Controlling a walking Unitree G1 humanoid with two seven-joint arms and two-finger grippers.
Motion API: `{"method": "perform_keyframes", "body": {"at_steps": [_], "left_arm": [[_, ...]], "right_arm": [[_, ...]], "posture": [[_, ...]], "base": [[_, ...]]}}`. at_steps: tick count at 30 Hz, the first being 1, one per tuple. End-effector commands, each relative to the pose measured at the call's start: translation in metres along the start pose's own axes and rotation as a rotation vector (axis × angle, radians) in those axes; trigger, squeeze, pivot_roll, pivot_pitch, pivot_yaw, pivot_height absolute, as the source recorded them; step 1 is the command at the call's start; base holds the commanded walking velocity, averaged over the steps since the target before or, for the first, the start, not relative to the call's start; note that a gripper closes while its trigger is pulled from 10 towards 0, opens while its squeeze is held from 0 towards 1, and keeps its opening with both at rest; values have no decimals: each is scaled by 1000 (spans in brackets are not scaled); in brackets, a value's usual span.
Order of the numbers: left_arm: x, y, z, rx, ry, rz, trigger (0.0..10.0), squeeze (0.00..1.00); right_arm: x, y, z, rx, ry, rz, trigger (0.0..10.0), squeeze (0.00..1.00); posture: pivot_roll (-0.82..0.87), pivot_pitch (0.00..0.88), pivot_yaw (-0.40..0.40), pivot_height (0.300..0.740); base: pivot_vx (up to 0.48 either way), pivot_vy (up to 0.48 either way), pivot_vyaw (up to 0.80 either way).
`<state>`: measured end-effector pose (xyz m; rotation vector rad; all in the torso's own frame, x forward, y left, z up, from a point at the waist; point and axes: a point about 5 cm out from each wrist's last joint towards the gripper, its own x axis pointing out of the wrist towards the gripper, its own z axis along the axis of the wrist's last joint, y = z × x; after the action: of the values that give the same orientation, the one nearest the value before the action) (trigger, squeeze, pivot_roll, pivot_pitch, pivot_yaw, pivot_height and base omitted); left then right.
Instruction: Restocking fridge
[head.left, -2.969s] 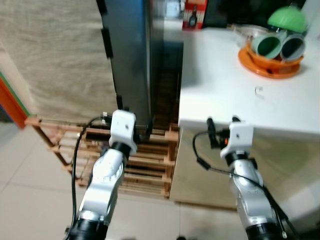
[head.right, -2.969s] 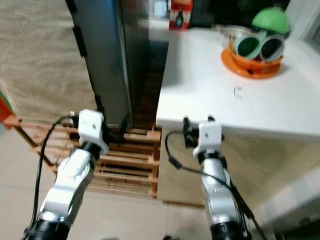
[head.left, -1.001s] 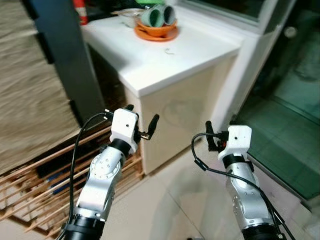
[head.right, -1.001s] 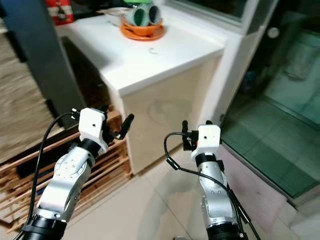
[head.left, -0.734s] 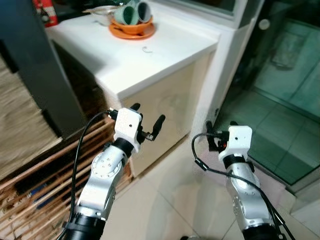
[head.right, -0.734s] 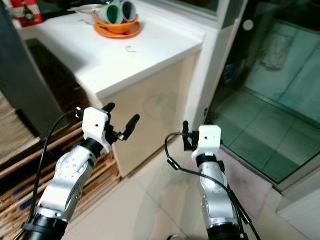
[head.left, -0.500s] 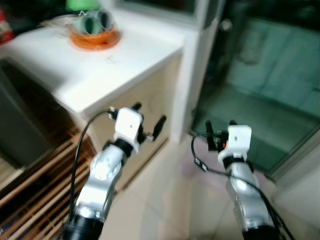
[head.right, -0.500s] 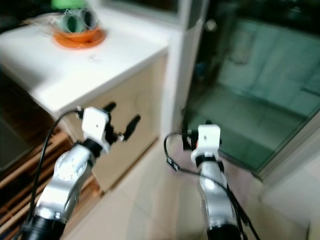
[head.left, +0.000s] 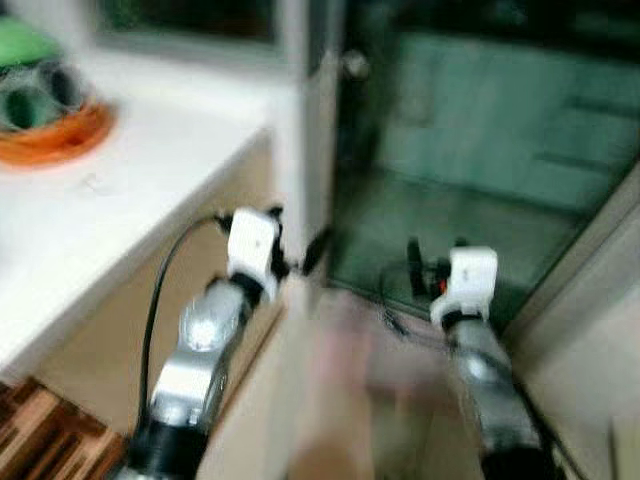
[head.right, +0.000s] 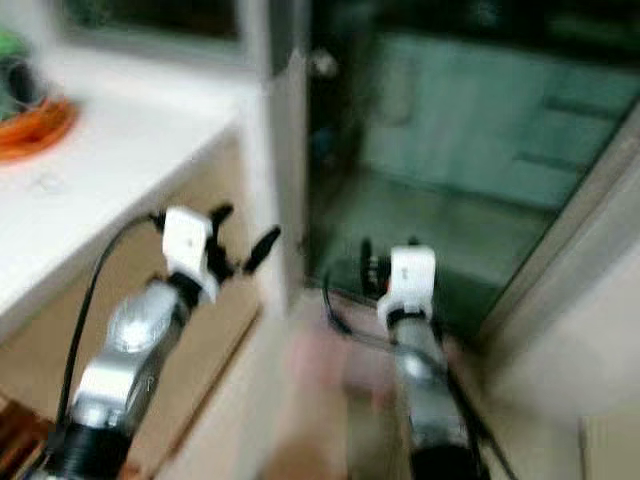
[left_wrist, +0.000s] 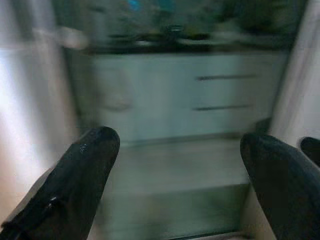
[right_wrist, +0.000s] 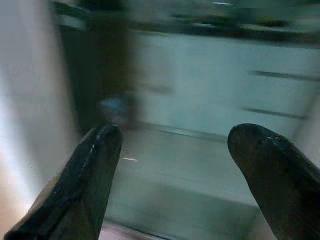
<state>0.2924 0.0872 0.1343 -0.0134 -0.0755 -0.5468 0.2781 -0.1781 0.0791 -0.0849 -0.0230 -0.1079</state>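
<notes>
Left eye view is blurred, likely from the robot turning: left tool (head.left: 295, 255) and right tool (right_wrist: 187, 175) are both held forward with fingers apart and empty, probably for travel. An orange bowl (head.left: 55, 135) holding green cups sits on the white table (head.left: 110, 215). No fridge can be made out.

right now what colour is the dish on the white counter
Orange dish, clearest in the left eye view despite blur.

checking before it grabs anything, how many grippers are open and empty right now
2. The left gripper is raised beside the white counter, fingers apart and empty; the right gripper is raised toward the glass door, also open and empty.
</notes>
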Motion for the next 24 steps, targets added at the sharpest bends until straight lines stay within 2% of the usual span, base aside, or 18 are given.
{"method": "perform_keyframes", "body": {"at_steps": [1, 3, 7, 9, 10, 12, 15, 20, 21, 24], "left_arm": [[-11, 20, -11, -22, 63, 83, 10000, 0], [-19, 24, -25, -38, 119, 109, 10000, 0], [-24, 27, -33, -62, 142, 140, 10000, 0], [-29, 32, -39, -43, 170, 209, 10000, 0], [-29, 32, -39, -43, 170, 209, 10000, 0], [-36, 43, -40, -22, 172, 320, 10000, 0], [-44, 48, -38, -15, 172, 370, 10000, 0], [-52, 44, -51, 5, 285, 352, 10000, 0], [-57, 44, -58, -3, 337, 350, 10000, 0], [-59, 45, -60, -15, 345, 355, 10000, 0]], "right_arm": [[1, 10, 7, 12, -35, 12, 10000, 282], [-2, 6, 4, 0, -23, -2, 10000, 286], [-3, 7, 3, -23, -29, 7, 10000, 278], [-4, 6, 2, -29, -14, 8, 10000, 267], [-4, 6, 2, -29, -14, 8, 10000, 267], [-6, 3, -2, -24, 15, 2, 10000, 259], [-9, -4, -7, -18, 42, -19, 10000, 259], [-10, -7, -9, -43, 58, -28, 10000, 255], [-10, -7, -10, -48, 65, -36, 10000, 255], [-10, -7, -12, -45, 69, -39, 10000, 255]], "posture": [[-7, 0, 28, 740], [-9, 0, 30, 740], [-8, 0, 29, 740], [-9, 0, 27, 740], [-9, 0, 27, 740], [-8, 0, 20, 740], [-5, 0, 14, 740], [-5, 0, 16, 740], [-6, 0, 21, 740], [-7, 0, 34, 740]], "base": [[0, 0, -775], [0, 0, -775], [0, 0, -762], [0, 0, 0], [0, 0, 0], [0, 0, 0], [0, 0, 0], [0, 0, 0], [0, 0, 0], [0, 0, 0]]}}
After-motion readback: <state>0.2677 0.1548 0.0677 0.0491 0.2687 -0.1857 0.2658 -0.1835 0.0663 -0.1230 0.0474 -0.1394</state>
